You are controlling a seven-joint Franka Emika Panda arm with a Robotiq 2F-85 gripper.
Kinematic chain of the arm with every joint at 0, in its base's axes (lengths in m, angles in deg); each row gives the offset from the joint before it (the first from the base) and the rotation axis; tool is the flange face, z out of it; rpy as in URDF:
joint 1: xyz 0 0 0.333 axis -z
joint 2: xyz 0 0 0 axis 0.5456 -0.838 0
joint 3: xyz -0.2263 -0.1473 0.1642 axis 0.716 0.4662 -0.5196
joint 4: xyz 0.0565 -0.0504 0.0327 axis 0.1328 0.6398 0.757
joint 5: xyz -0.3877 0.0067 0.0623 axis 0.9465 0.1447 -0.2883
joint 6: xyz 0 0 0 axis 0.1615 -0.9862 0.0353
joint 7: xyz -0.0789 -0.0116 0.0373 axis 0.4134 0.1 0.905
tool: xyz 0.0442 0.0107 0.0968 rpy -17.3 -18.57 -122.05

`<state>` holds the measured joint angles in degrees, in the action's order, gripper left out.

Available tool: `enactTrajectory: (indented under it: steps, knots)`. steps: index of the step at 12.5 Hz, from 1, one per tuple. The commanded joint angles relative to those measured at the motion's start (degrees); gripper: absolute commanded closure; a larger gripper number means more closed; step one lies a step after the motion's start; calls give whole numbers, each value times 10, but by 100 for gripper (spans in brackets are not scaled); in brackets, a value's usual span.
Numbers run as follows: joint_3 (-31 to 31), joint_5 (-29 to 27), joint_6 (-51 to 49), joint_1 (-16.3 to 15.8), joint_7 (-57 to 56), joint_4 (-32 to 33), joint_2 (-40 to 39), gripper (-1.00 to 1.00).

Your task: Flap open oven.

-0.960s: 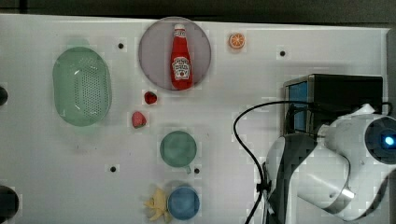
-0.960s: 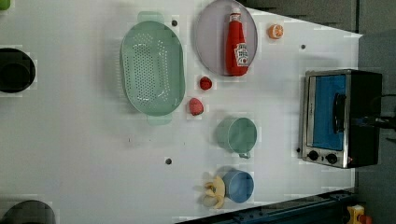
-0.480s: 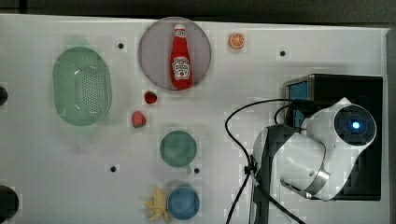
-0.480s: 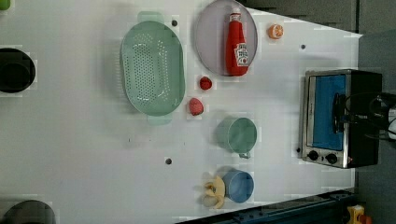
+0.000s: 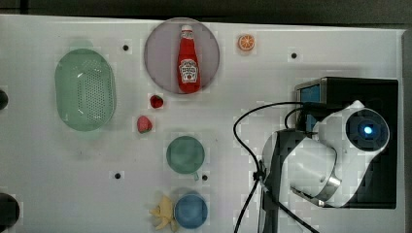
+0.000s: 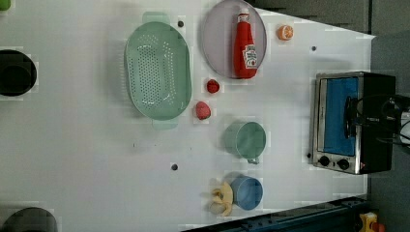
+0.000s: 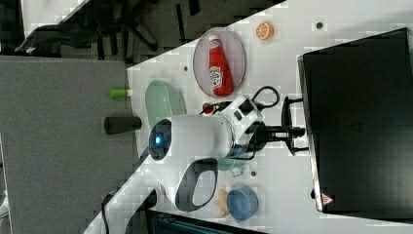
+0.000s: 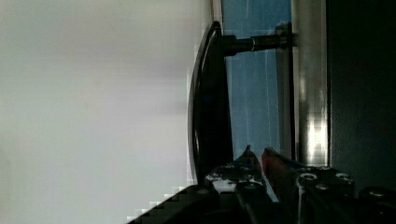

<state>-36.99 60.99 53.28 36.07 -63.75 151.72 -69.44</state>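
The oven [image 5: 365, 92] stands at the top view's right, its black top partly under my arm. The left view shows its blue glass door [image 6: 338, 113] closed, with the dark bar handle [image 6: 348, 118] in front. My gripper [image 8: 258, 156] hangs at the door: its fingertips [image 8: 247, 156] sit in the gap between the handle [image 8: 212, 107] and the glass [image 8: 252, 93]. They are almost together with nothing between them. In the right view the gripper [image 7: 297, 130] reaches past the handle bar [image 7: 288, 126] to the oven [image 7: 360, 122] front.
A ketchup bottle [image 5: 188, 60] lies on a round plate [image 5: 158, 53]. A green colander [image 5: 85, 90], green cup [image 5: 185, 154], blue cup [image 5: 191, 211], banana [image 5: 163, 213], two red fruits [image 5: 144, 124] and an orange slice [image 5: 246, 42] lie about. A black cable [image 5: 243, 145] loops beside the arm.
The arm has stayed over the oven. In the left view the gripper has come in at the handle. The door has stayed closed.
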Motion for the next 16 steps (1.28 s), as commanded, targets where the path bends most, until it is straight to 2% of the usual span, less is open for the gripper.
enactTrajectory:
  steps: [1,8,13,16]
  knots:
    - [-36,39,2,-31,26,10,-5,65]
    - [-88,232,2,-70,296,38,-27,65]
    - [-114,311,2,-102,423,34,-84,65]
    - [-116,384,1,-131,521,27,-127,65]
